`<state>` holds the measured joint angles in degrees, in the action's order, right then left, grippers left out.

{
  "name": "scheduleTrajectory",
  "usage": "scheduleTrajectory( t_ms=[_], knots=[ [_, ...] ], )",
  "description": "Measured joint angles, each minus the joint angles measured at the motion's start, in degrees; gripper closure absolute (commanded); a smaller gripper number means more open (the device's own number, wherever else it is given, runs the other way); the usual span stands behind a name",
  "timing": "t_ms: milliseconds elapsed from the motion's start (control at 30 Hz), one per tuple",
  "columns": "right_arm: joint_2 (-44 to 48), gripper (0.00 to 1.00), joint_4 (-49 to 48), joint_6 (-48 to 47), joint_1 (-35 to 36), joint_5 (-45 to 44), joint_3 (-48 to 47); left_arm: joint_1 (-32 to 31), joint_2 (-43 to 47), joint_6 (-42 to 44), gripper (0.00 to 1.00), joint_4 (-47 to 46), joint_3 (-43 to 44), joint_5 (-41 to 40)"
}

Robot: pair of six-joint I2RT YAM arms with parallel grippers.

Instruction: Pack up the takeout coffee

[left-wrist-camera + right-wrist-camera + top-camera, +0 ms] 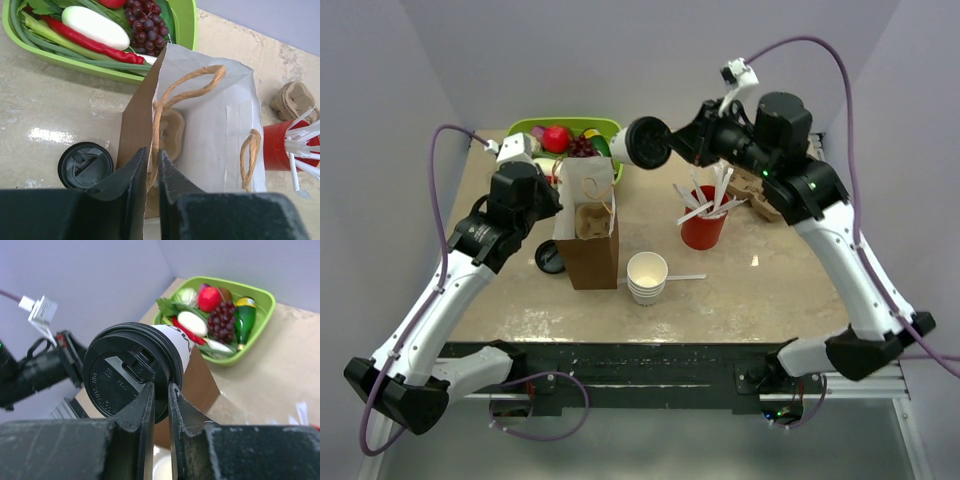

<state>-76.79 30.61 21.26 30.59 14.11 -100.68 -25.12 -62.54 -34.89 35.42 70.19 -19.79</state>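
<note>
The takeout coffee (647, 143), a white paper cup with a black sip lid, is held tilted on its side in the air to the right of the far end of the brown paper bag (590, 250). My right gripper (672, 145) is shut on the rim of its lid; the right wrist view shows the fingers (150, 405) pinching the lid edge of the cup (131, 371). My left gripper (151, 152) is shut on the left wall of the open bag (210, 115), at its rope handle. A cardboard cup carrier (170, 132) lies inside the bag.
A loose black lid (549, 259) lies left of the bag. A stack of lidless white cups (647, 277) stands right of it. A red cup of white stirrers (704, 228) and brown carriers (760, 205) stand at the right. A green tray (610, 128) of produce sits at the back.
</note>
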Motion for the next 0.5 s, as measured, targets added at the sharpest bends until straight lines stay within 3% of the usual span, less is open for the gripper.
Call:
scheduleTrajectory(
  t_ms=[200,367,500],
  knots=[
    [-12.4,1.0,-3.5,0.4,3.8,0.4,-7.5,0.0,1.3,0.1,0.88,0.0,0.0,0.1],
    [-22.5,1.0,-1.2,-0.4,7.4,-0.4,-18.0,0.1,1.4,0.2,0.98,0.1,0.0,0.1],
    [-26.5,1.0,1.5,-1.5,9.1,-2.4,-22.9,0.2,1.4,0.2,1.0,0.1,0.0,0.2]
  ],
)
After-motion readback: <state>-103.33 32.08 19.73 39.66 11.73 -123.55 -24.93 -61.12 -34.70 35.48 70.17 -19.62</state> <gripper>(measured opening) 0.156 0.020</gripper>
